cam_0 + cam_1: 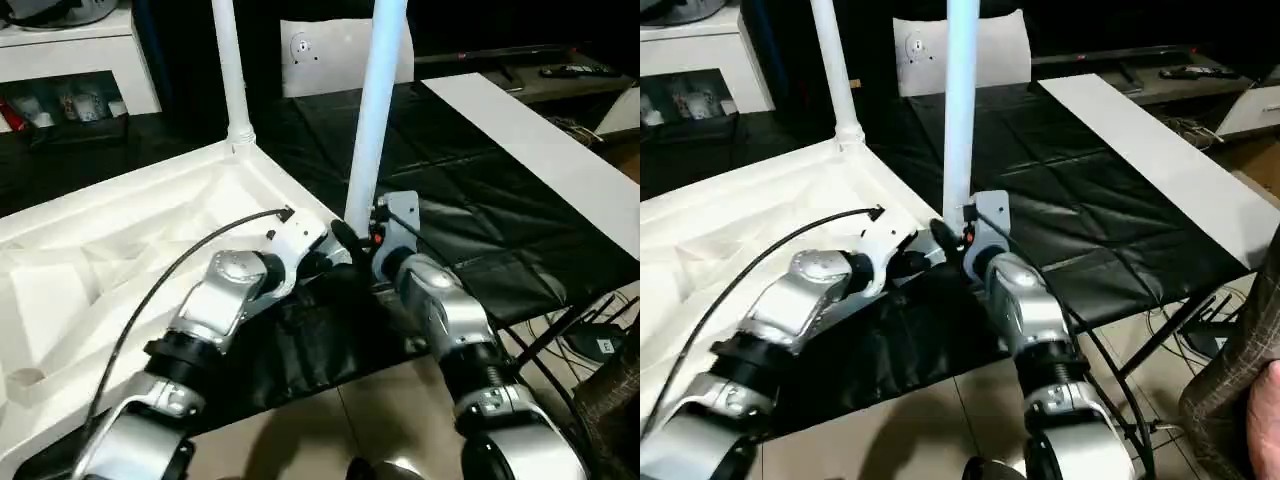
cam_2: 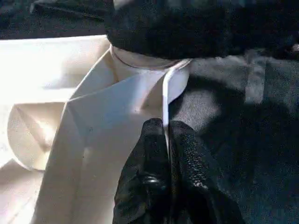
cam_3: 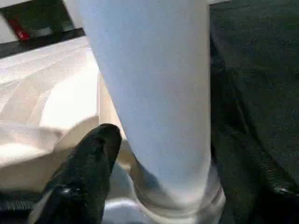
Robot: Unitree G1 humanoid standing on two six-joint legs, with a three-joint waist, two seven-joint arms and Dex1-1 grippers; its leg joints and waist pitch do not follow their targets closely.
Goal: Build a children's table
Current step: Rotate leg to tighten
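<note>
Black cloth covers the work table [image 1: 480, 200] under the upturned children's table [image 1: 120, 260]; its near leg [image 1: 375, 110] stands upright right against my right gripper [image 3: 140, 154], jaws apart around it; my left gripper [image 2: 166, 135] pinches the corner rim [image 2: 164, 93] shut.

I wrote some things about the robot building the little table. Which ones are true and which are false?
1. The white tabletop lies upside down, ribs showing. True.
2. Two white legs stand up from it. True: one at the far corner, one at the near corner.
3. The work table has a red cover. False: it is black.
4. The left end effector holds a leg. False: its fingers are shut on the tabletop's thin rim.
</note>
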